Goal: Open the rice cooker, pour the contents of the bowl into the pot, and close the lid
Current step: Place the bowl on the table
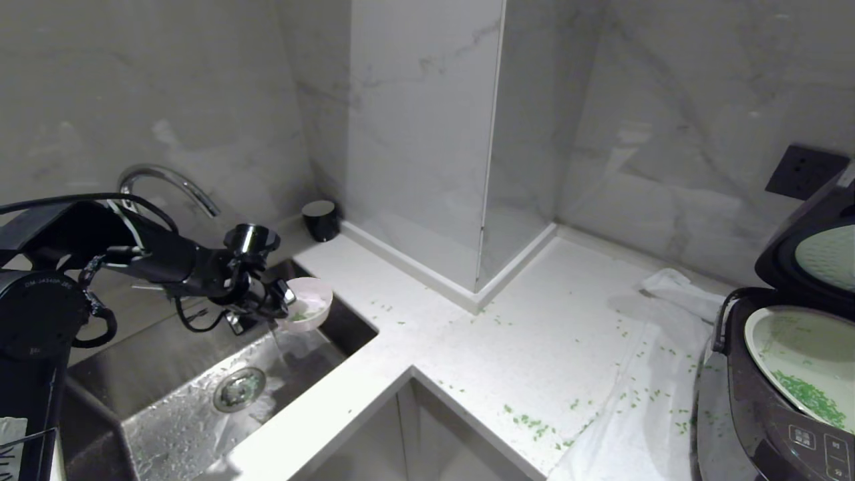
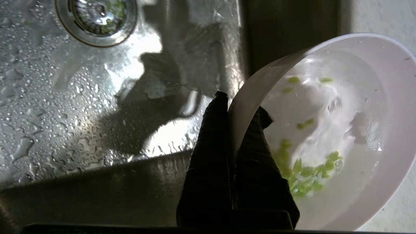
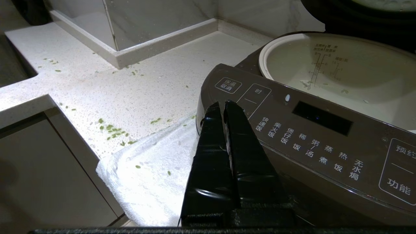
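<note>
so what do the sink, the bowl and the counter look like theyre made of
Sink: looks like brushed stainless steel, grey and reflective, beaded with water drops.
Bowl: pale pink, smooth and thin-walled with a soft sheen; probably plastic or melamine, though glazed ceramic can't be ruled out.
Counter: white with fine speckles and a crisp square edge, probably quartz or another engineered stone.

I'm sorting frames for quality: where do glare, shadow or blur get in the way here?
Head view: dim overall; the left pincer and arm read as a dark mass by the bowl. Left wrist view: bright glare on the wet sink, with a dark shadow across it; water in the bowl smears the contents. Right wrist view: the white cloth is washed out; the rice cooker labels stay legible.
</note>
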### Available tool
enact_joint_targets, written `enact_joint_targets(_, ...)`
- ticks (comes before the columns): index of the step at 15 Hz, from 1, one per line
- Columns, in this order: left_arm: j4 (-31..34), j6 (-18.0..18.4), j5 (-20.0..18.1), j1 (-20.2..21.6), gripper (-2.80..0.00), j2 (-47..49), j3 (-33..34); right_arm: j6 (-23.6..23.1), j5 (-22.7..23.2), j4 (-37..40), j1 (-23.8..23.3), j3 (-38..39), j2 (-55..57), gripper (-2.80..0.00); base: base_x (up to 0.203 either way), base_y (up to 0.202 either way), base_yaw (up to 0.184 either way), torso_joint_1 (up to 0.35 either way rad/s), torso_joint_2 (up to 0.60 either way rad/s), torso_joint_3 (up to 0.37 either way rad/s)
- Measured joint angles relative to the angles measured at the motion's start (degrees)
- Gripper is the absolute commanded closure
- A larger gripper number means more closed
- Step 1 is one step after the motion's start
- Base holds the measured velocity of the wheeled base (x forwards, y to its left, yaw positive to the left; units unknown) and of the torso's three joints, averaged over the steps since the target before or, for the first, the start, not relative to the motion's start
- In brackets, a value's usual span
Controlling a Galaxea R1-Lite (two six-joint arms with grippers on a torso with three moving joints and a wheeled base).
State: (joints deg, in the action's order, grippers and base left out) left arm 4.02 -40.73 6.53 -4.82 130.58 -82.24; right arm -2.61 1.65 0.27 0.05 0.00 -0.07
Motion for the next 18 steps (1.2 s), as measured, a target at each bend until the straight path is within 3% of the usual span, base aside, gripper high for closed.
enact_joint_targets(10,4.8,-0.1,0.0,-15.5,0.0,-1.9,-0.6,0.0,0.0,0.0,0.0,0.0,0.0,0.0,0.0,0.0,0.0,0.0,0.0,0.0)
enact_joint_targets(18,5.0,-6.5,0.1,-23.0,0.0,3.2,-6.1,0.0,0.0,0.0,0.0,0.0,0.0,0.0,0.0,0.0,0.0,0.0,0.0,0.0)
